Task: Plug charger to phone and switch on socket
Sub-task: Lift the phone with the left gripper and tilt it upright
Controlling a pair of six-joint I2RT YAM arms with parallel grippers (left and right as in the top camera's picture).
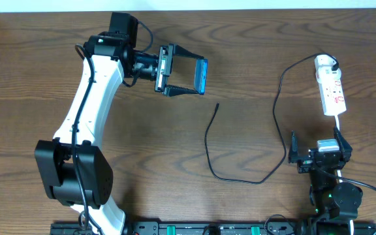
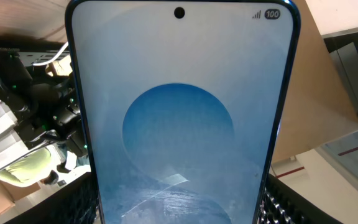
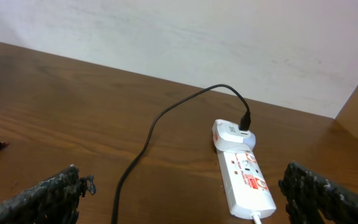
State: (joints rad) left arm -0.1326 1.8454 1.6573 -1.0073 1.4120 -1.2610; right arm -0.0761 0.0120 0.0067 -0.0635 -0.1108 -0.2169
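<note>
While the left hand (image 1: 198,76) clamps the phone (image 1: 202,70), the charger (image 1: 207,140) lies loose nearby.

overhead down | left wrist close, perhaps upward | right wrist low, shares socket (image 3: 244,180)

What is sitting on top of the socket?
A white plug sits on the far end of the socket, the charger's black cable leaving it. The outlet beneath the plug is covered; nothing else is plugged in.

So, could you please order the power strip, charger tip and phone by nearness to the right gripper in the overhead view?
1. Power strip, just beyond the right gripper.
2. Charger's free tip, mid-table.
3. Phone, held by the left gripper.
</note>
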